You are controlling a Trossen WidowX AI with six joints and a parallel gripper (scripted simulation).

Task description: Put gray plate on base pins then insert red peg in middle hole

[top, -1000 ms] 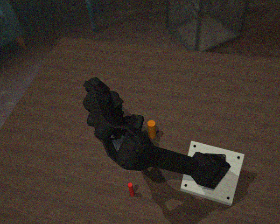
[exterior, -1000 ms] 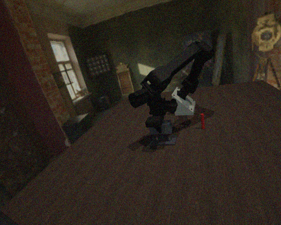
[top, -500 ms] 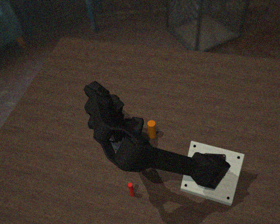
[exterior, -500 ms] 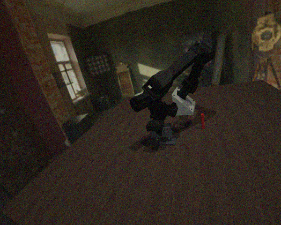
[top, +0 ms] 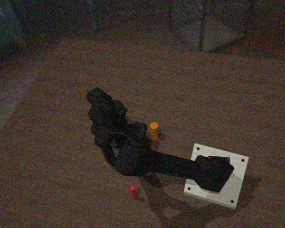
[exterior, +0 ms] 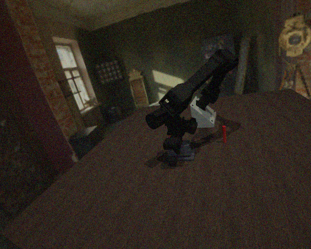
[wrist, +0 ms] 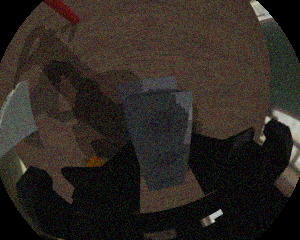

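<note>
My gripper (exterior: 178, 149) (wrist: 156, 135) is shut on the gray plate (wrist: 162, 125), which stretches between the fingers in the wrist view. A blue-gray edge of the base (exterior: 188, 157) (wrist: 157, 83) shows just under and beyond the plate. The arm covers most of both in the top and exterior views. The pins and holes are hidden, so I cannot tell whether the plate touches the base or is seated on its pins. The red peg (top: 133, 193) (exterior: 224, 134) (wrist: 63, 11) stands upright on the table, apart from the gripper.
An orange cylinder (top: 154, 132) (wrist: 95, 161) stands upright close beside the arm. The arm is mounted on a pale block (top: 239, 180) (exterior: 205, 119) (wrist: 17, 122) with dark corner holes. The arm's shadow falls between the block and the red peg.
</note>
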